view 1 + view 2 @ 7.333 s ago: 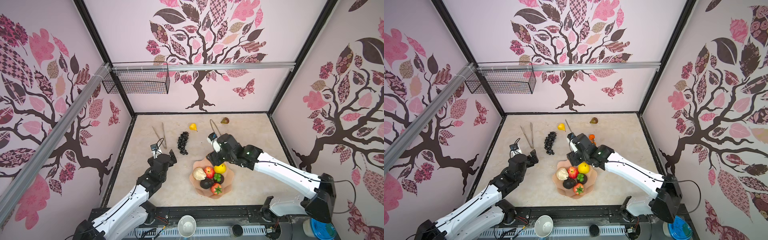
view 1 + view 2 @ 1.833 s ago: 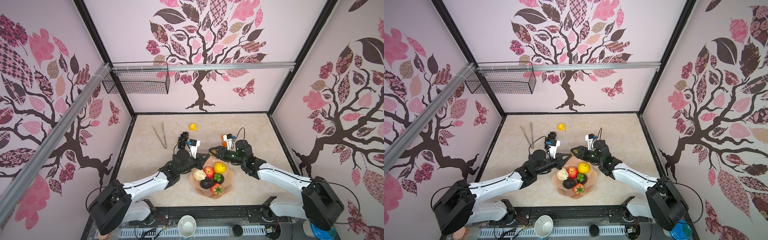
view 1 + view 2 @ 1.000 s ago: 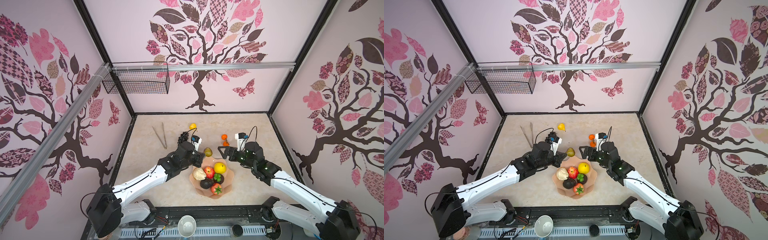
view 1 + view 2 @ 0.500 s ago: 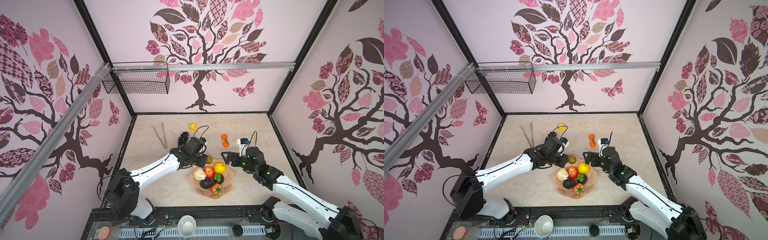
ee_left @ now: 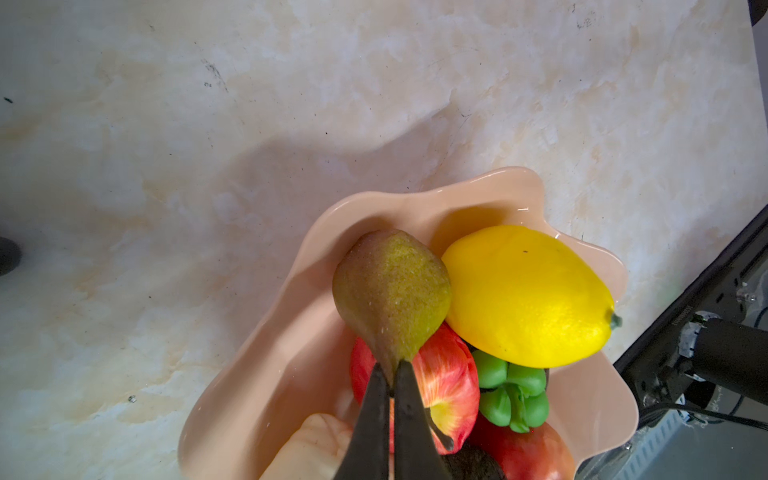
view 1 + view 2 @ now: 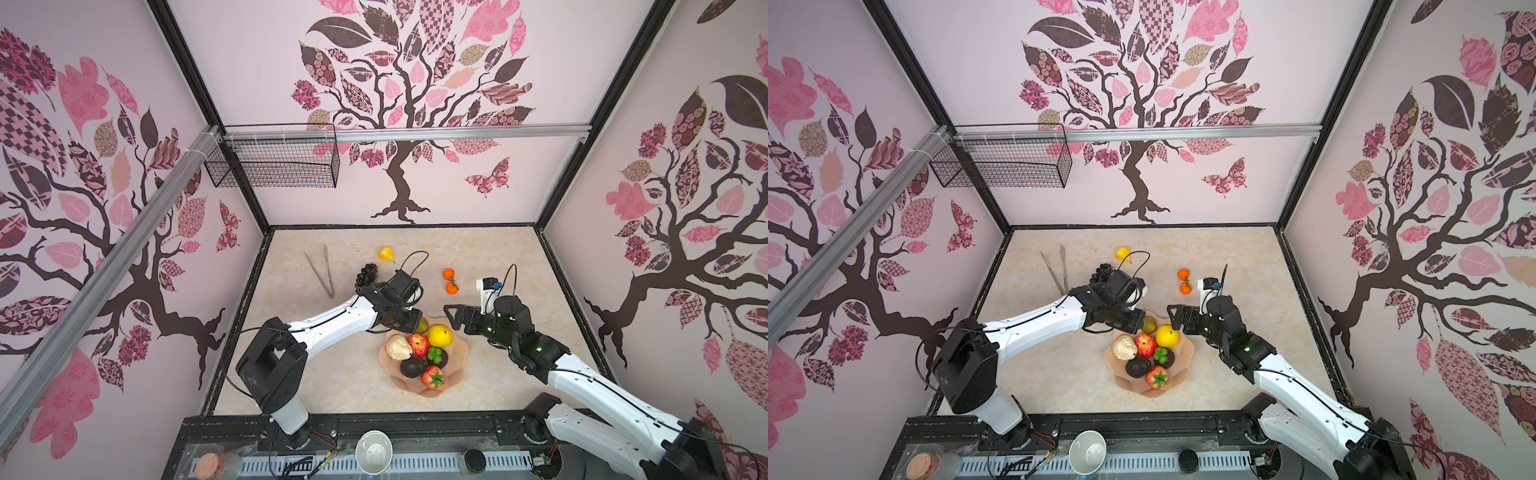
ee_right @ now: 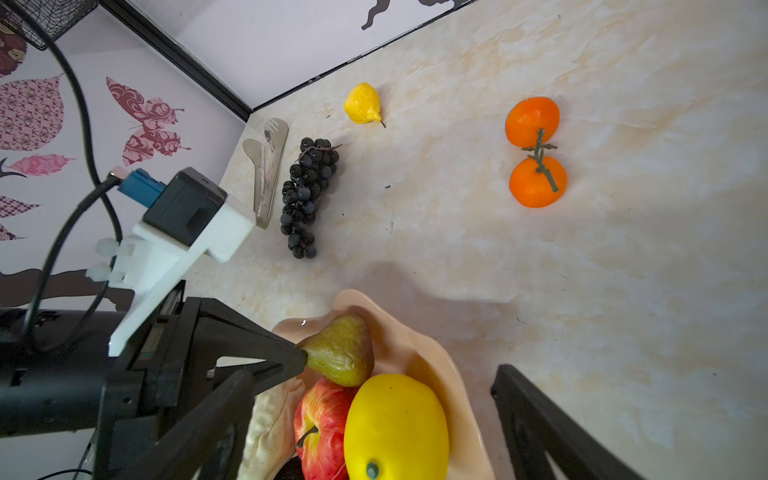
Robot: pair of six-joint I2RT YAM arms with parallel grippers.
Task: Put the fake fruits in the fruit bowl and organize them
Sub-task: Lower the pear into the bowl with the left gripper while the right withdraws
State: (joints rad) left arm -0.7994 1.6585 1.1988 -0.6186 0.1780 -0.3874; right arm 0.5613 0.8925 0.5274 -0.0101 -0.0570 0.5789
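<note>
My left gripper (image 5: pixel 390 368) is shut on the narrow stem end of a green-brown pear (image 5: pixel 392 291). It holds the pear over the far inner edge of the peach fruit bowl (image 6: pixel 455 374), close beside the lemon (image 6: pixel 441 336) and above the red apple (image 6: pixel 419 345). A cream pear (image 6: pixel 398 347), an avocado (image 6: pixel 412 366) and a red fruit (image 6: pixel 433 377) also lie in the bowl. My right gripper (image 6: pixel 453 318) stands open and empty just past the bowl's far right rim. Two joined oranges (image 7: pixel 536 153), a small yellow pear (image 7: pixel 363 104) and black grapes (image 7: pixel 307 195) lie on the table.
Metal tongs (image 6: pixel 320 270) lie at the far left of the table, beside the grapes. A wire basket (image 6: pixel 274 164) hangs on the back wall. A white cup (image 6: pixel 374 451) stands on the front rail. Black frame edges bound the marble top.
My left gripper has brought the green-brown pear from beyond the bowl to over its far inner edge. The right gripper has moved a little to the right, still open.
</note>
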